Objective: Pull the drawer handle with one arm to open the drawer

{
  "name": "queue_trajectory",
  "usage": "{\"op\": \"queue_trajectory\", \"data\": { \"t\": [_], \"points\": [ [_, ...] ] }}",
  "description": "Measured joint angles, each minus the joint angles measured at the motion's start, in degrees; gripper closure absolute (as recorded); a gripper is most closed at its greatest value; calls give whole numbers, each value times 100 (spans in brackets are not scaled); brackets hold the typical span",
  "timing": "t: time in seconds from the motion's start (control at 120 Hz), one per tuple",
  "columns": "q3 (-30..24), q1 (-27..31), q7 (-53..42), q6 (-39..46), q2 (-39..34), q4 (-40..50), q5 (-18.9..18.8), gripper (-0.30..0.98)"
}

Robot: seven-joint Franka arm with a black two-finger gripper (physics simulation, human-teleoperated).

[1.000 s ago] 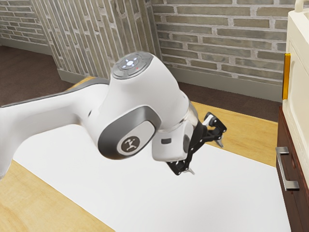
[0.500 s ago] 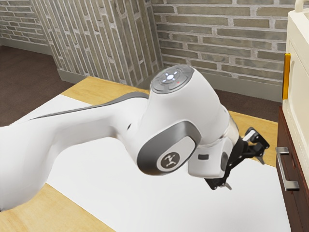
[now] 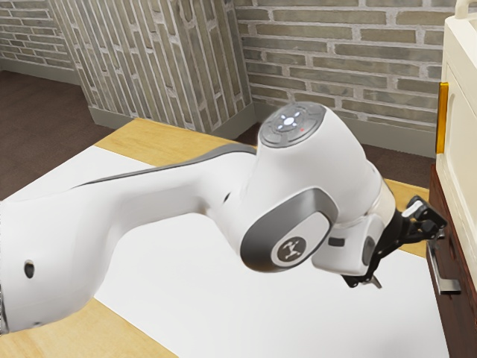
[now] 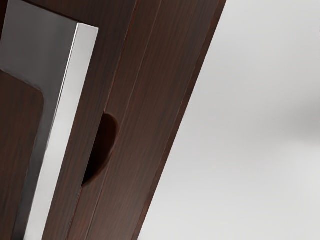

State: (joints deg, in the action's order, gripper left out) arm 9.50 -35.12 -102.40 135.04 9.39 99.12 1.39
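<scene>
Brushed-looking grey metal makes up the handle, a squared bar standing out from the dark brown wood of the drawer front at the exterior view's right. Black and spread wide open, my hand is tilted just beside it, one finger toward the handle's far end, the other nearer the camera and above the white surface laid on the pale wooden worktop. The upper finger overlaps the handle's far end in the exterior view; whether they touch, I cannot tell. I have no grip on the handle. From my wrist I see its bright edge close up, and near it a half-round recess in the brown wood, with the white surface beyond. Above the drawer front rises the cream cabinet, with an amber strip along its edge; behind the worktop stands a brick wall.
</scene>
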Motion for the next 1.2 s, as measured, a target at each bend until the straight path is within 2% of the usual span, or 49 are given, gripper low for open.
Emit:
{"op": "queue_trajectory", "data": {
  "t": [0.2, 1.008, 1.2],
  "points": [
    [-32, -61, -123, -11, -187, 232, -114, 4],
    [44, 131, -367, -42, -1255, 1464, -475, 1],
    [291, -24, -392, 103, -1626, 1956, -471, 0]
  ]
}}
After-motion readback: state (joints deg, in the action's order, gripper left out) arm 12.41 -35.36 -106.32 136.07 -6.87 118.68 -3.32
